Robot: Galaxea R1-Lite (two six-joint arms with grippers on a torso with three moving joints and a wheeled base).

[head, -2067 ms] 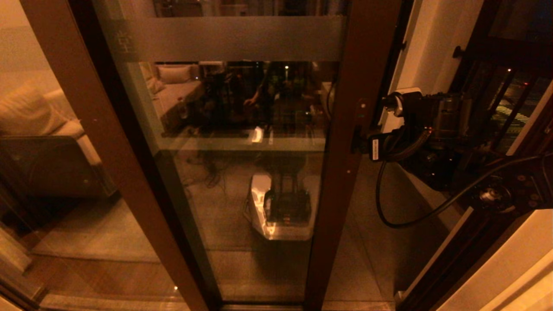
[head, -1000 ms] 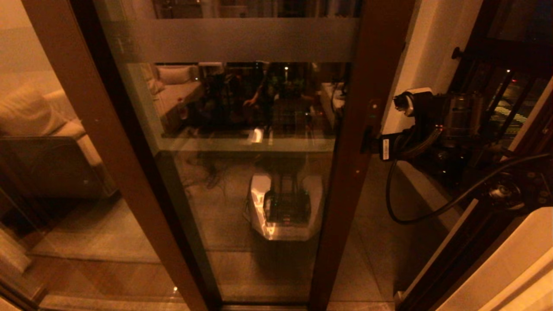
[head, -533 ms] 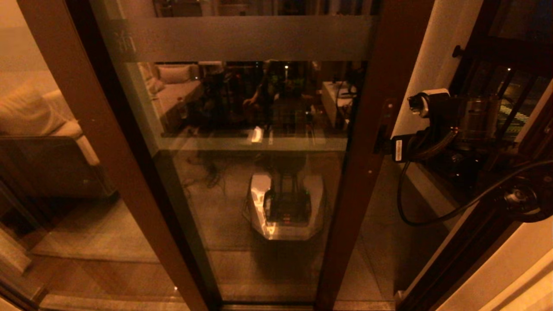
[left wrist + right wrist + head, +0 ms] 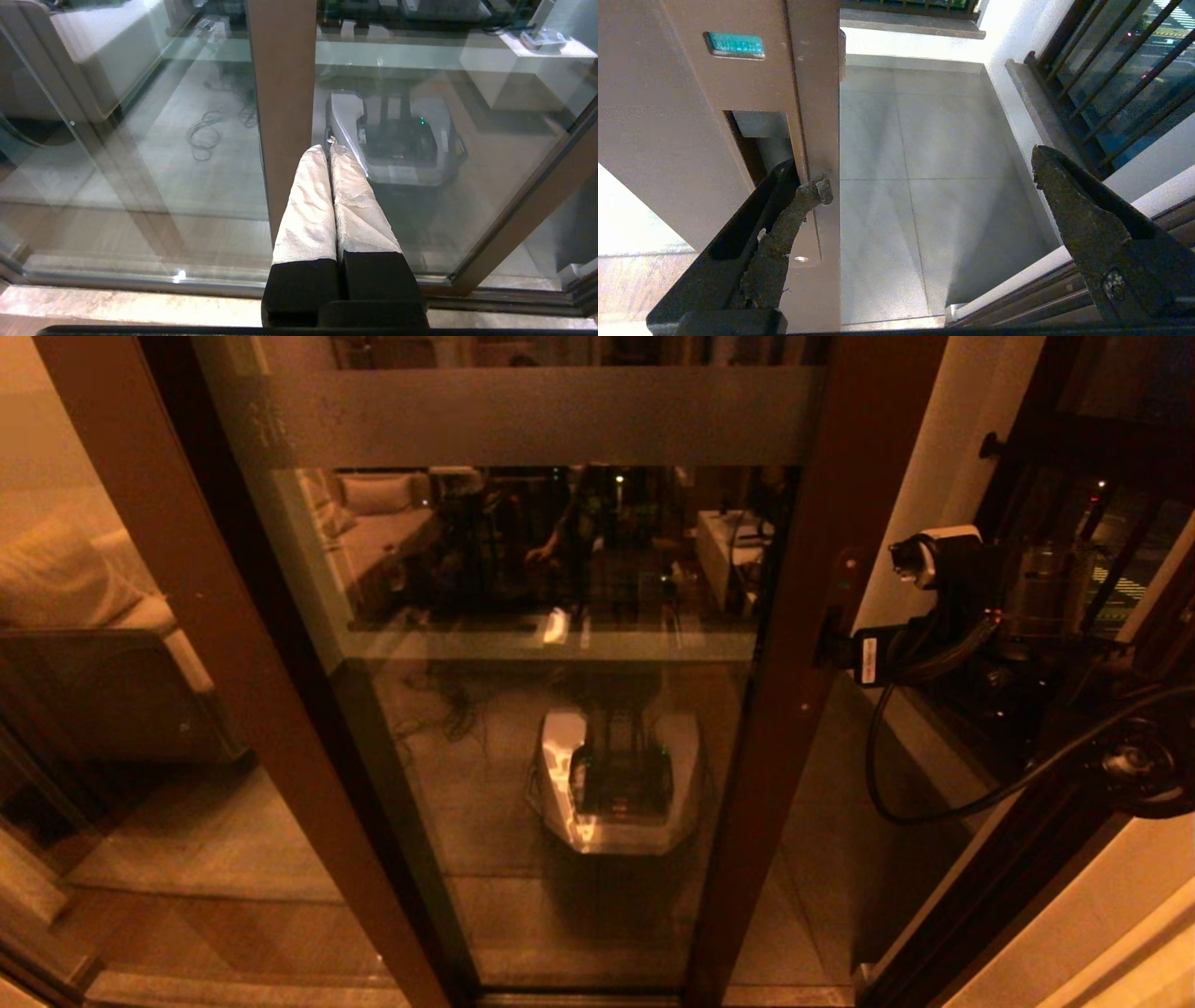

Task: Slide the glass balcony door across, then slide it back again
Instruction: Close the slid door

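Observation:
The glass balcony door [image 4: 560, 569] fills the middle of the head view, with its frosted band [image 4: 532, 415] near the top. My right gripper [image 4: 829, 649] is at the door's right stile [image 4: 794, 709]. In the right wrist view the right gripper [image 4: 930, 170] is open. One finger [image 4: 794, 205] is hooked into the recessed handle [image 4: 759, 135] under a green label [image 4: 734, 45]. The other finger [image 4: 1069, 200] hangs free over the balcony floor. My left gripper [image 4: 327, 149] is shut and empty, low in front of the glass by a brown frame post [image 4: 282, 93].
A fixed brown-framed glass panel [image 4: 140, 663] stands on the left. Right of the door stile there is a white wall [image 4: 934, 457], a dark railing [image 4: 1074, 523] and the door frame [image 4: 980, 896]. Grey balcony tiles [image 4: 924, 186] show through the gap. The robot's base is reflected in the glass [image 4: 616, 784].
The door's right stile has slid steadily to the right, and my right gripper has gone with it at the handle. The gap to the white wall has narrowed.

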